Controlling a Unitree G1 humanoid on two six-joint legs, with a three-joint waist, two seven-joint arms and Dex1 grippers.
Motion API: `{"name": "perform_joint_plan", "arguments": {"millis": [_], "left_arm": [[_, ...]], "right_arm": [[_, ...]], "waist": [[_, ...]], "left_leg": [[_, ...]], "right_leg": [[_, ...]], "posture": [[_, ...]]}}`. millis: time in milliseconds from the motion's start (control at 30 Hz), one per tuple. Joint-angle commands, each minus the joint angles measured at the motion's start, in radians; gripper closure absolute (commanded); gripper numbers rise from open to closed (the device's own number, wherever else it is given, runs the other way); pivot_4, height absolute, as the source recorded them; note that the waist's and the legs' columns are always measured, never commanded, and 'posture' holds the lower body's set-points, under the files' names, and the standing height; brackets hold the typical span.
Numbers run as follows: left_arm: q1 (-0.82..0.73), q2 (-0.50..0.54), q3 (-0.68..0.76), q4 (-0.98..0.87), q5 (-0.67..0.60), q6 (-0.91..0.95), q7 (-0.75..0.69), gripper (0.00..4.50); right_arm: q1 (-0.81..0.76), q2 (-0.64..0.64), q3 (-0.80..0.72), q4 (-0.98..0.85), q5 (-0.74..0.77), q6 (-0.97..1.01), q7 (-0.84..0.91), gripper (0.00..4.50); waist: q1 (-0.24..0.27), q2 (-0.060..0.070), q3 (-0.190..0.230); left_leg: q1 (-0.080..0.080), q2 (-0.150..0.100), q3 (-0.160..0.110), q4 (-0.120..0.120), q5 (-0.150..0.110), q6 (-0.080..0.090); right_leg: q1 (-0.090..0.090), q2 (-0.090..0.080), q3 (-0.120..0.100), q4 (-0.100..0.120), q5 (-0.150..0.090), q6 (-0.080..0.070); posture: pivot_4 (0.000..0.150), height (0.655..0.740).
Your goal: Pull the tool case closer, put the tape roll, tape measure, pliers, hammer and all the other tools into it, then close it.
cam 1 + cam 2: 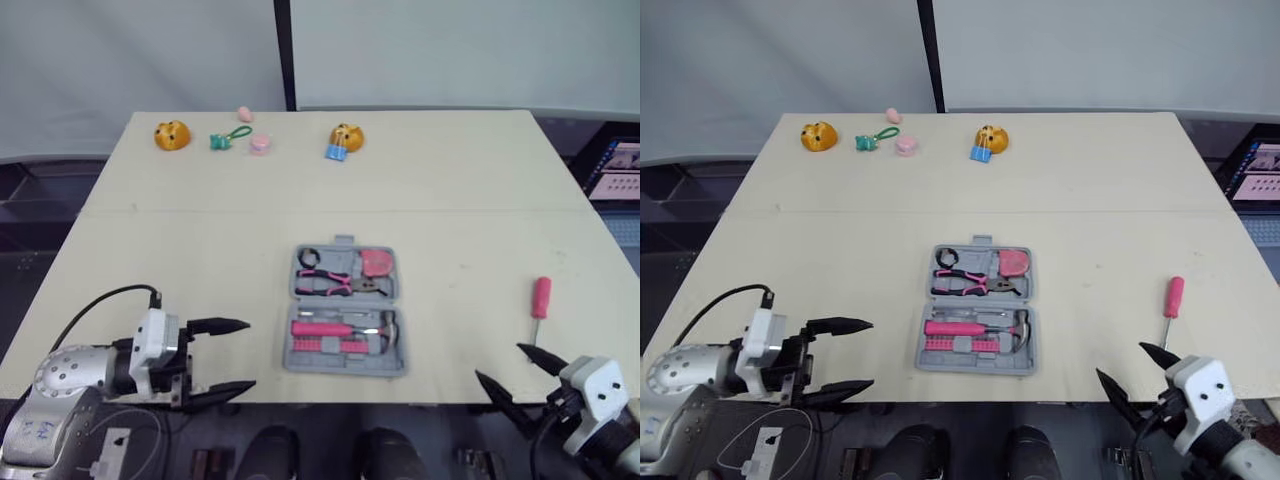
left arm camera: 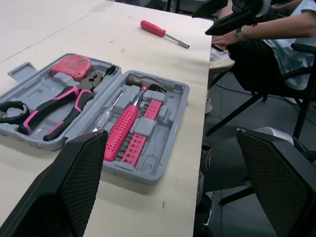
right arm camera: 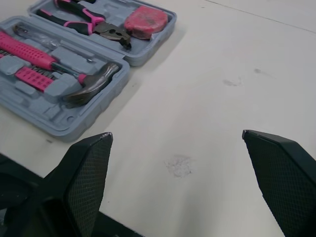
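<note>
Left eye view: found tool case [image 1: 385, 360] open near the counter's [image 1: 450, 200] 6 o'clock edge, packed with tape roll [image 1: 309, 257], tape measure [image 1: 377, 263], pliers [image 1: 335, 283] and hammer [image 1: 340, 327]. Spotted screwdriver [image 1: 540, 297] loose at the case's 3 o'clock. Saw left gripper [image 1: 250, 354] and right gripper [image 1: 499, 361] with fingers spread, empty. Left to do, seemingly: screwdriver in, case shut.

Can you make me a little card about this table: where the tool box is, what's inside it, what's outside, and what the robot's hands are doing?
tool case: open, flat, near the table front edge
inside: pliers, tape measure, hammer, tape roll
outside: pink screwdriver, on the robot's right of the case
left gripper: fingers open, empty
right gripper: fingers open, empty
far edge: small toys
</note>
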Motion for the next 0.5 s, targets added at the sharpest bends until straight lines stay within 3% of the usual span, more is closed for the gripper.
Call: {"name": "perform_joint_plan", "arguments": {"millis": [33, 500], "left_arm": [[-0.016, 0.013, -0.008, -0.015, -0.009, -0.010, -0.009, 0.05], [-0.025, 0.007, -0.011, -0.004, -0.002, -0.025, -0.005, 0.05]], "right_arm": [[0.003, 0.023, -0.032, -0.040, -0.011, 0.014, -0.069, 0.00], [-0.173, 0.003, -0.086, 0.003, -0.022, 0.262, -0.277, 0.00]], "waist": [[0.000, 0.000, 0.000], [0.000, 0.001, 0.000]], "left_leg": [[0.000, 0.000, 0.000, 0.000, 0.000, 0.000], [-0.001, 0.000, 0.001, 0.000, 0.001, -0.001]], "right_leg": [[0.000, 0.000, 0.000, 0.000, 0.000, 0.000], [-0.001, 0.000, 0.001, 0.001, 0.000, 0.000]], "posture": [[0.150, 0.6677], [0.150, 0.6677]]}}
